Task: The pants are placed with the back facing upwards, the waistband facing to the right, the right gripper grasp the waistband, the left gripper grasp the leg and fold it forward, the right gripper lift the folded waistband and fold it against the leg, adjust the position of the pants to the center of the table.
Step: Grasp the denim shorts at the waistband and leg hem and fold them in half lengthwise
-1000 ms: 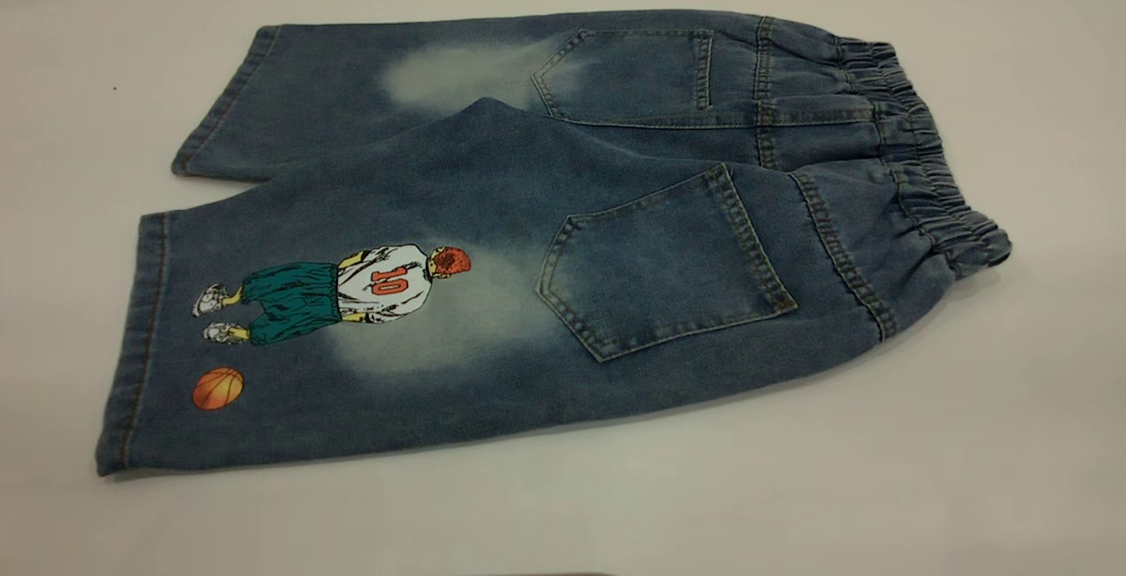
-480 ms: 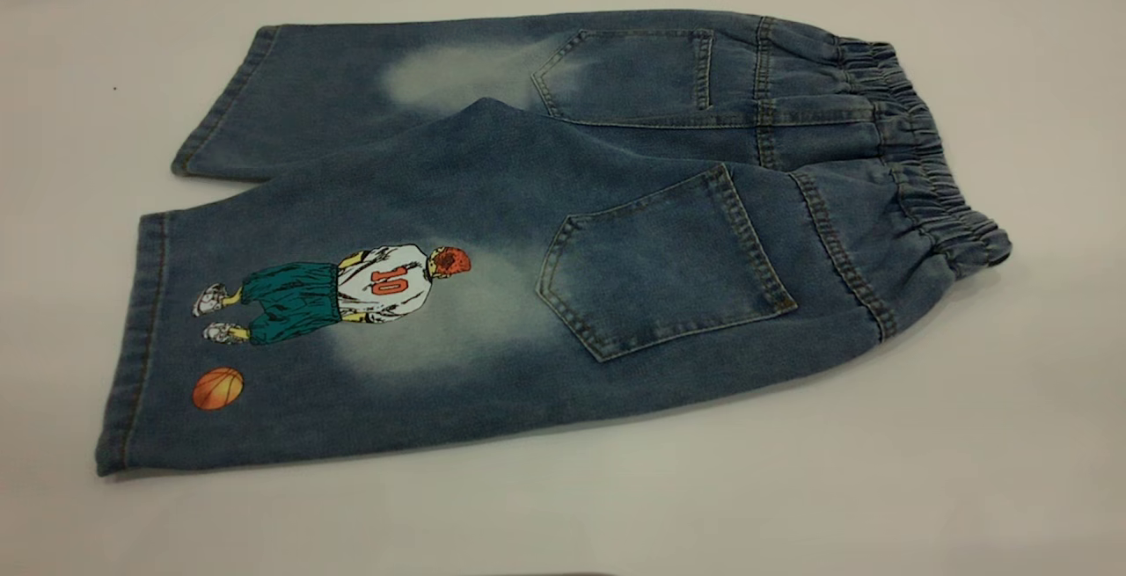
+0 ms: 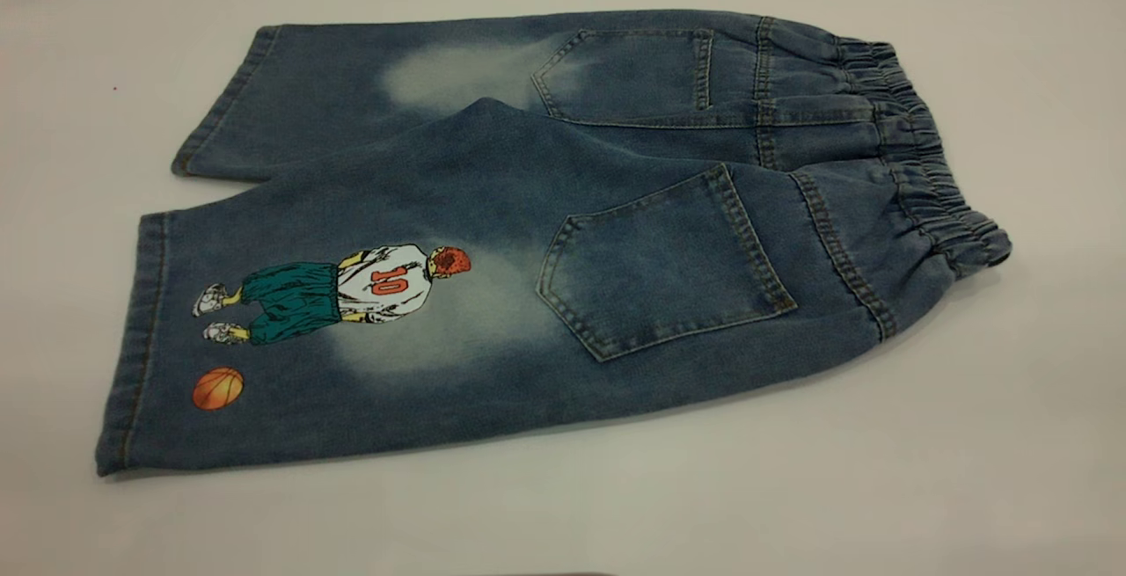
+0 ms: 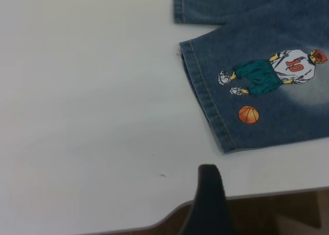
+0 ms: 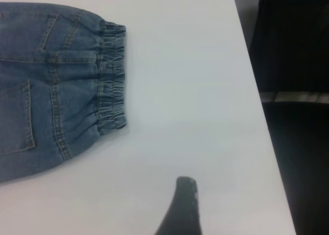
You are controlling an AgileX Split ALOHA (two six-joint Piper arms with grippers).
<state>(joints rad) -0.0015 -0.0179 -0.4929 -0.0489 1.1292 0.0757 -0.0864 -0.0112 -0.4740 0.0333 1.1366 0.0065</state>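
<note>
While both arms hang back above the table (image 3: 968, 470), the pants (image 3: 528, 233) lie flat and back-up on the white top, unfolded and untouched. At far left, the left gripper (image 4: 209, 194) shows in its wrist view only as one dark fingertip over bare table near the table's edge, well apart from the cloth; whether its fingers are wide or narrow cannot be told. Next comes the leg (image 3: 290, 330), its hem pointing left, bearing the print of a red-haired player (image 3: 352, 293) in a white number 10 shirt with an orange basketball (image 3: 218, 388) by the feet. The plain leg (image 3: 352, 92) lies beside it on the far side, partly overlapped by the printed one. Two back pockets (image 3: 664, 273) sit toward the middle. At right, the gathered waistband (image 3: 924, 171) faces the table's right side. The right gripper (image 5: 181, 204) appears likewise as a single scuffed fingertip over bare table, near the waistband but clear of it; its opening cannot be told either. Neither gripper shows in the exterior view.
</note>
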